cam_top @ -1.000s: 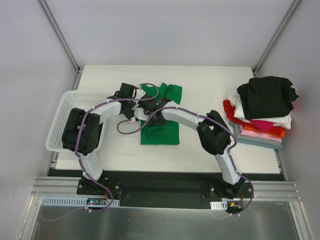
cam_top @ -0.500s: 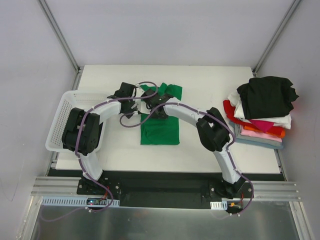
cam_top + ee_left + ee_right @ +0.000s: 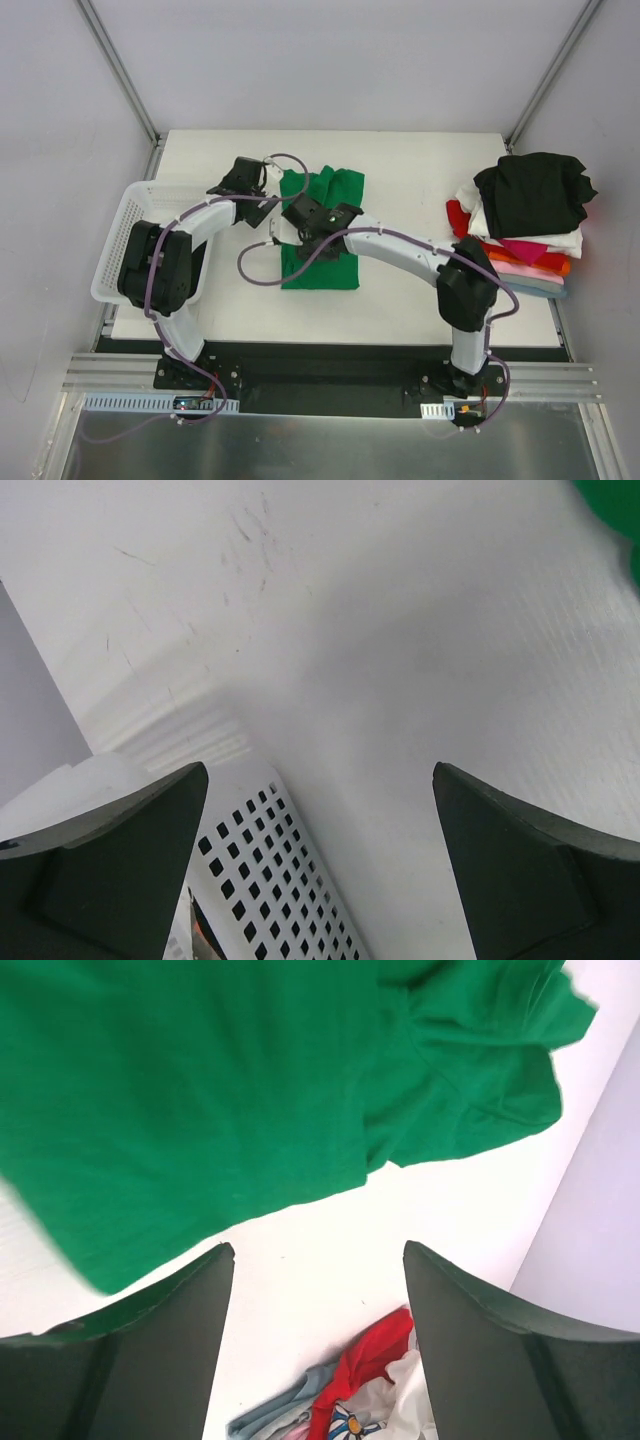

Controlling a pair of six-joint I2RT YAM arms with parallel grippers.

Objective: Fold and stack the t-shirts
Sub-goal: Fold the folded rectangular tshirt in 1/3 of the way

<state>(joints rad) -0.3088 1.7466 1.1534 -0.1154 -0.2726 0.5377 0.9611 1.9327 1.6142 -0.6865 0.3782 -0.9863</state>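
Note:
The bright green t-shirt (image 3: 325, 262) lies part-folded on the table's middle, its upper part rumpled; it fills the top of the right wrist view (image 3: 200, 1100). My right gripper (image 3: 308, 216) hovers over the shirt, open and empty (image 3: 318, 1250). My left gripper (image 3: 255, 183) is just left of the shirt's top corner, open and empty (image 3: 315, 780), over bare table. A sliver of green (image 3: 612, 508) shows at its view's top right. A pile of t-shirts (image 3: 520, 225) sits at the right edge, a black one (image 3: 532, 192) on top, with white, red and pink below.
The white mesh basket (image 3: 125, 235) stands at the table's left edge; its corner (image 3: 265, 870) shows between the left jaws. The pile's edge (image 3: 365, 1400) shows between the right jaws. Grey walls enclose the table.
Both grippers have come off the green shirt: the left moved up and left, the right arm's elbow swung to the right. The shirt's upper part is still rumpled.

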